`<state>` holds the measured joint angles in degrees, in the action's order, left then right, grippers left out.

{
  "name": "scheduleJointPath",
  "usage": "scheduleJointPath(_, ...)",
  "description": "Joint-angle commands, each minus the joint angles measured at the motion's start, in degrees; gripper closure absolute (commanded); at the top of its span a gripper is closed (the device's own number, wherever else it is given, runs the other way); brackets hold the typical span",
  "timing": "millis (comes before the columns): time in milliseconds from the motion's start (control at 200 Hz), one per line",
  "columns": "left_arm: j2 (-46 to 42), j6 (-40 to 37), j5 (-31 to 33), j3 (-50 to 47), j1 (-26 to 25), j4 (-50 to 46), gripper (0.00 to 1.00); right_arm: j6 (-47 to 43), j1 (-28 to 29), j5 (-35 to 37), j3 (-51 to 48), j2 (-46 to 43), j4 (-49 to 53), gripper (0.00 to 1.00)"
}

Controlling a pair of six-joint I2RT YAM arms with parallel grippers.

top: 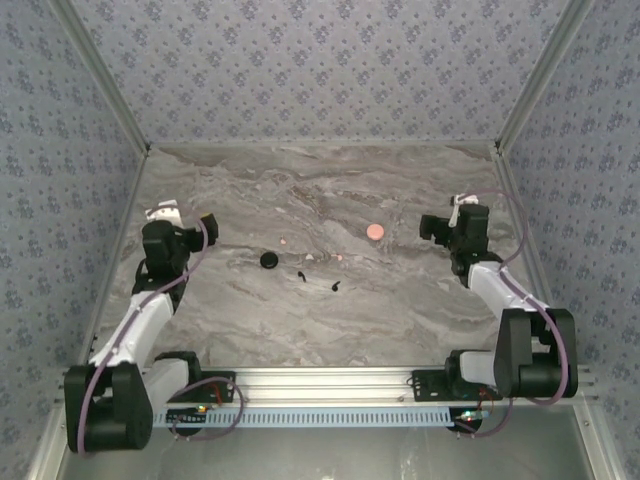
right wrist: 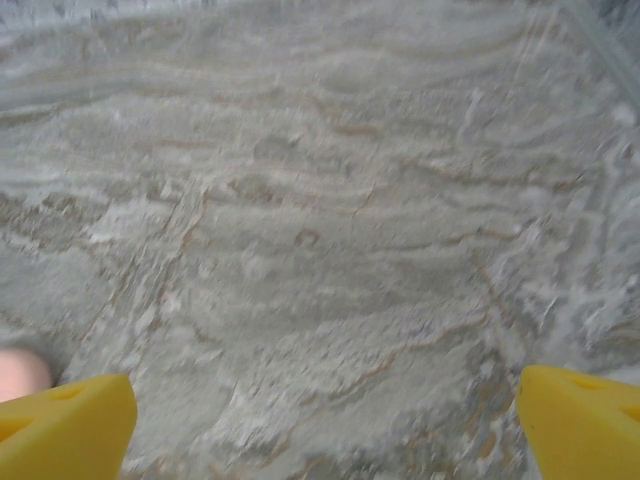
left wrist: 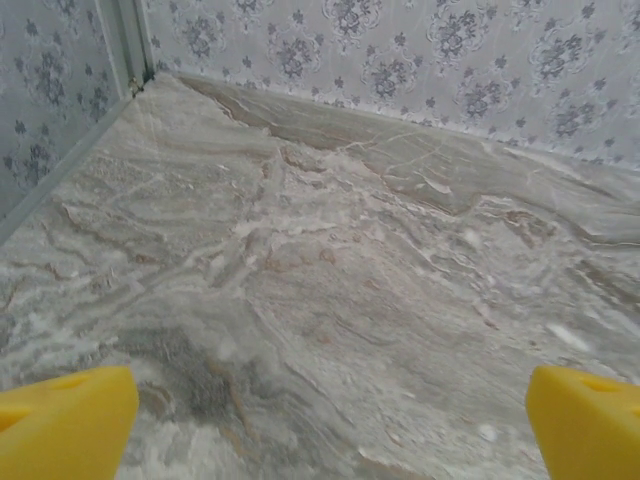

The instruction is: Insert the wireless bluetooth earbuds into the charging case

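On the table (top: 420, 190), one black earbud (top: 301, 275) and a second black earbud (top: 334, 288) are seen near the middle, just right of a black disc (top: 269, 260). A pink disc (top: 374, 231) lies farther back. The left pincer (left wrist: 325, 425) and right pincer (right wrist: 325, 425) are spread wide, empty, above bare marble.

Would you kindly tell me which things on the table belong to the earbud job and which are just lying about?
For the job: black earbud, second black earbud, pale pink earbuds, black round disc and pink round disc, likely the cases.
Just there: marble table, patterned walls.
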<state>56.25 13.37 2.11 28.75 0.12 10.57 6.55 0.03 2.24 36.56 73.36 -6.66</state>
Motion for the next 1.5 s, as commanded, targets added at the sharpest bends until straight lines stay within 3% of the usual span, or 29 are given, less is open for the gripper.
scheduleJointPath(0,-4.3,6.4,-1.8,3.4,-1.0,-14.8,0.01,4.6,0.9,-3.6,6.0,1.7,14.6,0.0)
scheduleJointPath(225,-8.1,16.2,-6.9,5.6,-2.2,-26.4,0.01,9.4,3.9,-13.2,15.8,11.7,23.7,0.0)
scheduleJointPath(400,-5.8,17.4,-10.5,8.6,-4.0,-31.9,0.01,10.3,7.8,-15.8,22.6,18.9,27.8,0.0)
scheduleJointPath(890,5.5,16.4,-15.8,16.3,-7.8,-36.9,0.01,14.2,11.3,-24.0,31.3,33.0,30.1,0.36)
scheduleJointPath(1494,13.5,15.9,-20.4,21.2,-11.8,-36.9,0.01,13.2,14.4,-27.4,42.8,42.7,33.7,0.5)
